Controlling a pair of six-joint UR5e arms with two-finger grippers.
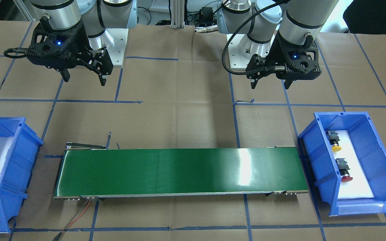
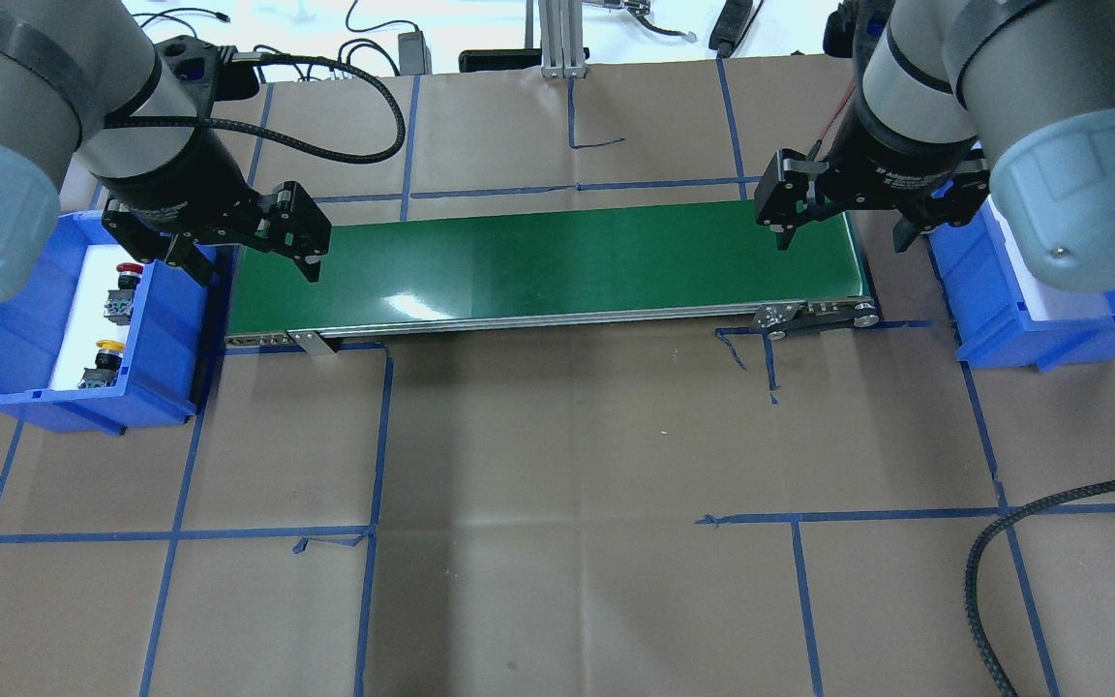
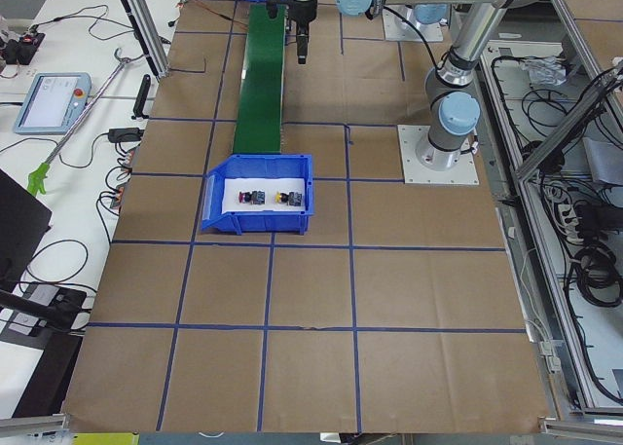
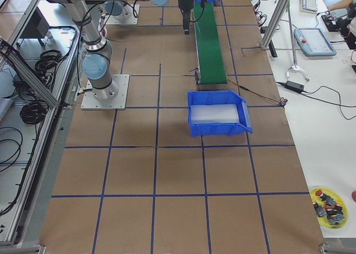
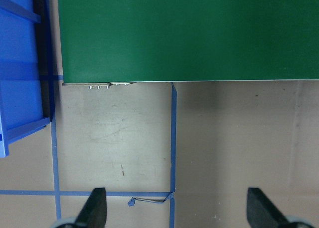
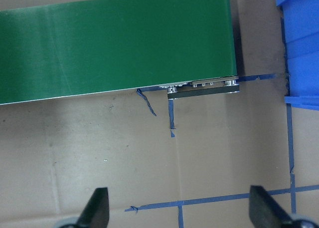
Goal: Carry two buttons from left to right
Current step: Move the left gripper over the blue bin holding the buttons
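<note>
Two buttons lie on the white liner of the blue bin point(image 1: 313, 150) on my left side: a yellow-capped button point(image 1: 336, 146) and a red-capped button point(image 1: 346, 178). From overhead the red button point(image 2: 129, 271) is the farther one and the yellow button point(image 2: 109, 347) the nearer. My left gripper point(image 2: 256, 274) hangs open and empty over the bare table on my side of the belt's left end, beside that bin point(image 2: 25, 339). My right gripper point(image 2: 843, 242) hangs open and empty over the bare table on my side of the belt's right end. Each wrist view shows spread fingers point(image 5: 94, 208) point(image 6: 97, 208) with nothing between them.
A green conveyor belt point(image 2: 538, 266) runs between the two bins. The blue bin point(image 2: 993, 300) on my right holds only a white liner point(image 4: 214, 115). A yellow dish of spare parts point(image 4: 328, 204) sits off the paper-covered table. A black cable point(image 2: 1003, 542) lies at the near right.
</note>
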